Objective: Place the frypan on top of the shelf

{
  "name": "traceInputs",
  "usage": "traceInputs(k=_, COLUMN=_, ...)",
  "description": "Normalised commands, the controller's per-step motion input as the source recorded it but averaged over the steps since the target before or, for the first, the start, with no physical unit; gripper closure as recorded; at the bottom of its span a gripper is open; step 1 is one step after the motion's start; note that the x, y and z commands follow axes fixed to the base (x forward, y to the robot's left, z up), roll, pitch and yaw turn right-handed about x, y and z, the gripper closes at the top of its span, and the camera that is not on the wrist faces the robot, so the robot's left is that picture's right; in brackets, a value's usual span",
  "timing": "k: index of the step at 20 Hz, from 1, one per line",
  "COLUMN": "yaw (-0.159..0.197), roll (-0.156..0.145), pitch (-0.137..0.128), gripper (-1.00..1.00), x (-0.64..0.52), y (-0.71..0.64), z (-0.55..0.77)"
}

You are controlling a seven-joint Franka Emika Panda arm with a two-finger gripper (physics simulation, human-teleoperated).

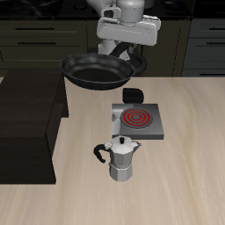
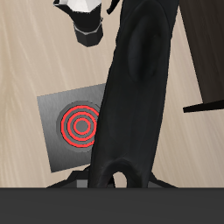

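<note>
The glossy black frypan (image 1: pixel 97 70) hangs in the air, tilted a little, above the table between the shelf and the stove. My gripper (image 1: pixel 133 58) is shut on the end of its long handle. In the wrist view the handle (image 2: pixel 140 87) runs away from the gripper (image 2: pixel 118 173), and the pan's bowl is out of that view. The shelf (image 1: pixel 31 114) is a large dark box with a flat top at the table's side; the pan's rim is near its top edge, higher than it. Part of the shelf shows in the wrist view (image 2: pixel 208 48).
A small grey stove (image 1: pixel 136 120) with a red coil sits mid-table, seen below the handle in the wrist view (image 2: pixel 77 128). A silver moka pot (image 1: pixel 121 159) stands nearer the front edge, also in the wrist view (image 2: pixel 87 22). A small black object (image 1: pixel 132 94) lies behind the stove.
</note>
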Motion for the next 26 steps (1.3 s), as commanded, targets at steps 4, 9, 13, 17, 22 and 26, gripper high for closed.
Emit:
traceInputs(k=4, yaw=0.016, roll=-0.042, pitch=-0.032, gripper=1.00, x=0.05, y=-0.26, z=0.19)
traceInputs(k=9, yaw=-0.012, roll=-0.044, pitch=0.002, gripper=1.00, x=0.08, y=-0.31, z=0.11)
traceInputs(k=13, yaw=0.021, roll=-0.037, pitch=-0.003, gripper=1.00, x=0.06, y=-0.20, z=0.01)
traceInputs(k=17, yaw=-0.008, roll=-0.047, pitch=0.012, gripper=1.00, x=0.12, y=-0.25, z=0.03)
traceInputs(k=22, yaw=-0.002, roll=-0.024, pitch=0.001, gripper=1.00, x=0.07, y=-0.15, z=0.03)
traceInputs(k=26, yaw=-0.020, roll=-0.033, pitch=0.007, gripper=1.00, x=0.08, y=-0.14, z=-0.03)
